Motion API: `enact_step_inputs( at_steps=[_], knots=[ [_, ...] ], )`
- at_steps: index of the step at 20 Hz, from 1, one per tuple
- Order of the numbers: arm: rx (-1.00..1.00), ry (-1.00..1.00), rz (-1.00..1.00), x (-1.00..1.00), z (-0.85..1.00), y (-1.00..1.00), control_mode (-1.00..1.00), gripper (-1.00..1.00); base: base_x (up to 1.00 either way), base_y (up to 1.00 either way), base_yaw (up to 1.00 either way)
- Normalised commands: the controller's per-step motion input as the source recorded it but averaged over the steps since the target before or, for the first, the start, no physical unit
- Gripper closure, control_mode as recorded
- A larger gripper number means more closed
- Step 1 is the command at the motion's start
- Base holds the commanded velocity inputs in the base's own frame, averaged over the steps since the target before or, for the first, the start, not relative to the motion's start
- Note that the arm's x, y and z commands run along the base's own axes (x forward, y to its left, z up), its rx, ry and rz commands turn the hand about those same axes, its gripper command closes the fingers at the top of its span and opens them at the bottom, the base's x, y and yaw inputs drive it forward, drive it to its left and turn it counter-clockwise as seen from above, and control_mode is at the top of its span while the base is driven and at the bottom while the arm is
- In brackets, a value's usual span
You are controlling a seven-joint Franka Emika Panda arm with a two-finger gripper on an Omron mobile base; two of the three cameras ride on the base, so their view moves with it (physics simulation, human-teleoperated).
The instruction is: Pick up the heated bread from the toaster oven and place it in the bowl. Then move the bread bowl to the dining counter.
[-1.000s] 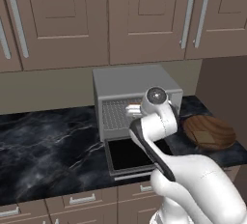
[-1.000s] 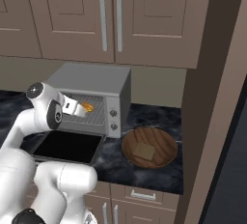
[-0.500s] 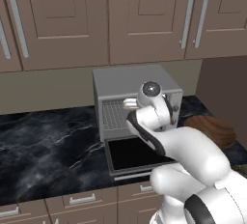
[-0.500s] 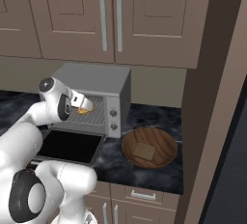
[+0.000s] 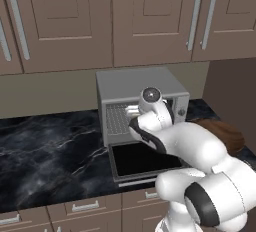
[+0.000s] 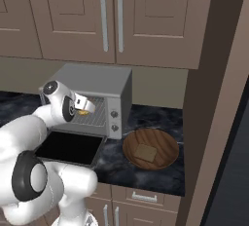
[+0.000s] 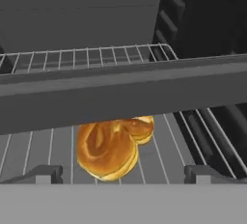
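Observation:
The grey toaster oven [image 5: 141, 83] [image 6: 99, 80] stands on the black marble counter with its glass door [image 5: 144, 159] [image 6: 68, 147] dropped flat. The golden-orange bread [image 7: 109, 147] [image 6: 83, 112] lies on the wire rack [image 7: 43, 146] inside. My gripper [image 7: 120, 175] [image 6: 87, 105] [image 5: 133, 110] is at the oven mouth, open, with one fingertip either side of the bread and apart from it. A grey bar of the oven front [image 7: 120, 97] crosses the hand view above the bread. The brown wooden bowl [image 6: 165, 141] [image 5: 227, 134] sits right of the oven. The dining counter is out of view.
Taupe upper cabinets [image 5: 145, 16] [image 6: 112, 18] hang over the counter. A tall brown panel [image 6: 214, 98] closes the counter's right end beside the bowl. Black marble counter [image 5: 45, 151] stretches to the left of the oven. Two knobs [image 6: 115, 121] sit on the oven's right front.
The arm has shifted its upper links, while the hand has stayed at the oven's opening. The jaws have stayed open; bread and bowl have not moved.

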Motion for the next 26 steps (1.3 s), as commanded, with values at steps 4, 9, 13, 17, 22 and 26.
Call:
enact_step_inputs(
  at_steps=[4, 9, 13, 17, 22, 26],
  knots=[
    [-0.05, 0.04, 0.04, 0.30, -0.50, 0.06, -1.00, -1.00, 0.00, 0.00, 0.00],
    [-0.01, 0.01, 0.02, 0.33, -0.29, 0.08, -1.00, -1.00, 0.00, 0.00, 0.00],
    [0.00, 0.00, 0.00, 0.33, -0.18, 0.03, -1.00, -1.00, 0.00, 0.00, 0.00],
    [0.00, 0.00, 0.00, 0.09, -0.38, 0.01, -1.00, 1.00, 0.00, 0.00, 0.00],
    [0.00, 0.00, 0.00, -0.04, -0.22, -0.01, -1.00, 1.00, 0.00, 0.00, 0.00],
    [0.00, 0.00, 0.00, -0.08, 0.00, 0.00, -1.00, 1.00, 0.00, 0.00, 0.00]
  ],
)
